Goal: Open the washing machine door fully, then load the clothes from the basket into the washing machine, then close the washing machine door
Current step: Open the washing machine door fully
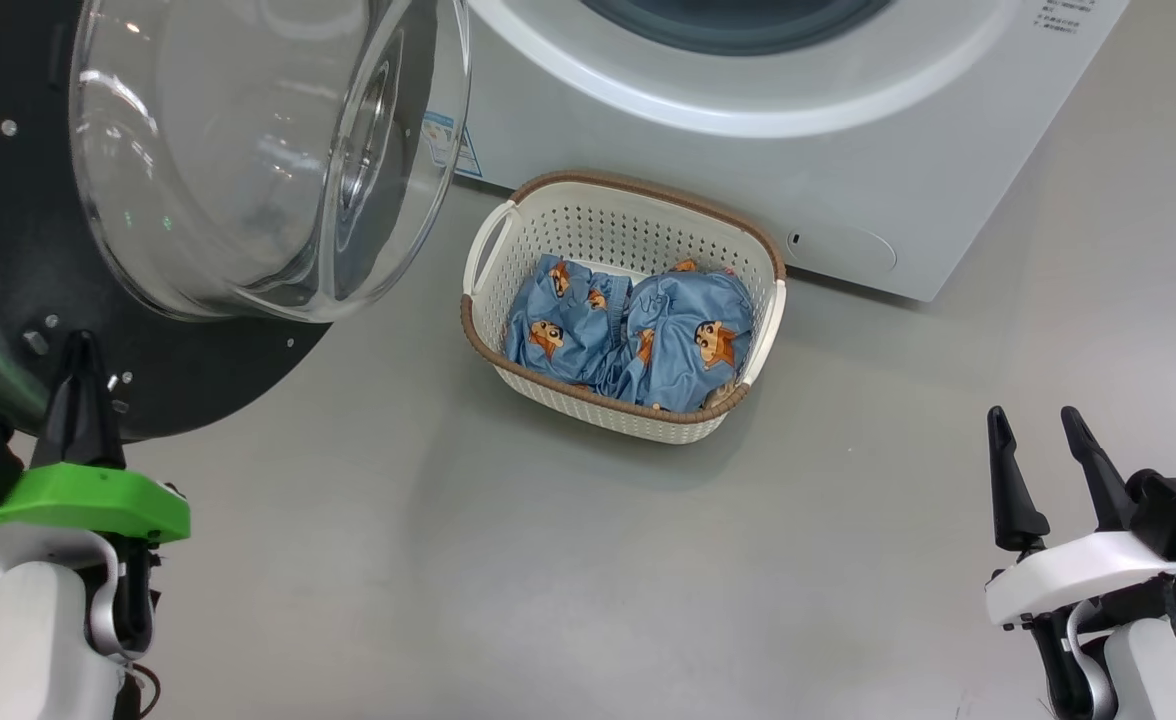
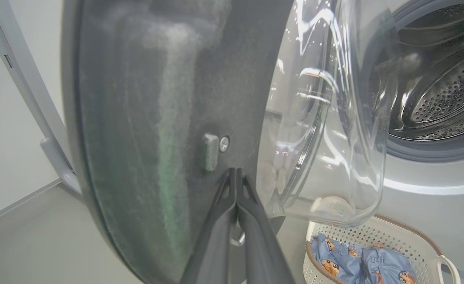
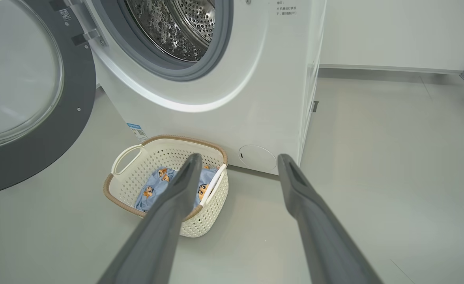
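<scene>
Left tool (image 2: 236, 171) closed at door (image 2: 157, 98), contact unclear, drum (image 2: 445, 79) partly cropped

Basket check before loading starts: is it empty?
No, the clothes lie inside the basket, on the floor before the washing machine.

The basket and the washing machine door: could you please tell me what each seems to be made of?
The basket looks like matte cream plastic, given its perforated walls and brown woven-look rim. The washing machine door seems glossy black plastic around a clear bowl, probably glass, judging by its sharp reflections.
</scene>
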Motion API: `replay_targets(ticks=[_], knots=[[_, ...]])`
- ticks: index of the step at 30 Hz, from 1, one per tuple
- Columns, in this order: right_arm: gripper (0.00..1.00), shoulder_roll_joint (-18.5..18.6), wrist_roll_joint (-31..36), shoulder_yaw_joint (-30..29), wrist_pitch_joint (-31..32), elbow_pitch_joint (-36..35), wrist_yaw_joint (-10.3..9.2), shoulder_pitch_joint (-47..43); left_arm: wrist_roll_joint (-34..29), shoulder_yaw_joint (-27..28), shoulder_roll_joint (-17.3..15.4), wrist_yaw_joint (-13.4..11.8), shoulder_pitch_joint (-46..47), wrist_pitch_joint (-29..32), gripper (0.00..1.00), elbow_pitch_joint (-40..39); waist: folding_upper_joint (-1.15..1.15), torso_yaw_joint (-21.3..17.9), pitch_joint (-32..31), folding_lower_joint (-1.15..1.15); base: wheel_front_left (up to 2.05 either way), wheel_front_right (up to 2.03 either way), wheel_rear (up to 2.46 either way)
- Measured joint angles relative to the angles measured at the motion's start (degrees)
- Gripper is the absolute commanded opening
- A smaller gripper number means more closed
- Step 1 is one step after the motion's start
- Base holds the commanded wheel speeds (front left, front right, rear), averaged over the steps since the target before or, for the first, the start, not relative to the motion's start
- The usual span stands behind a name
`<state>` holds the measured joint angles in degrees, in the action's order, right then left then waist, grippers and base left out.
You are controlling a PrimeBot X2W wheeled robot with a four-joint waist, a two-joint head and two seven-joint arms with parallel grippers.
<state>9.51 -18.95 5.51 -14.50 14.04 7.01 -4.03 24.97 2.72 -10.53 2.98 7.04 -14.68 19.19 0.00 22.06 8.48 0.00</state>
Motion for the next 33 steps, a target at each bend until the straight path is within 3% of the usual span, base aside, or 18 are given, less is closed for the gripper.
replay_targets(ticks=[17, 33], knots=[[1.00, 1.3, 0.5, 0.4, 0.0, -0.2, 0.00, 2.4, 1.5, 5.2, -0.8, -0.5, 6.4, 0.0, 0.00, 5.0, 0.00, -0.3, 5.1, 0.00, 0.00, 0.00, 0.00], [1.00, 1.0, 0.4, -0.1, 0.0, 0.8, 0.00, 2.7, 0.8, 7.9, 0.5, -0.2, 8.2, 0.0, 0.00, 8.0, 0.00, -0.6, 4.6, 0.00, 0.00, 0.00, 0.00]])
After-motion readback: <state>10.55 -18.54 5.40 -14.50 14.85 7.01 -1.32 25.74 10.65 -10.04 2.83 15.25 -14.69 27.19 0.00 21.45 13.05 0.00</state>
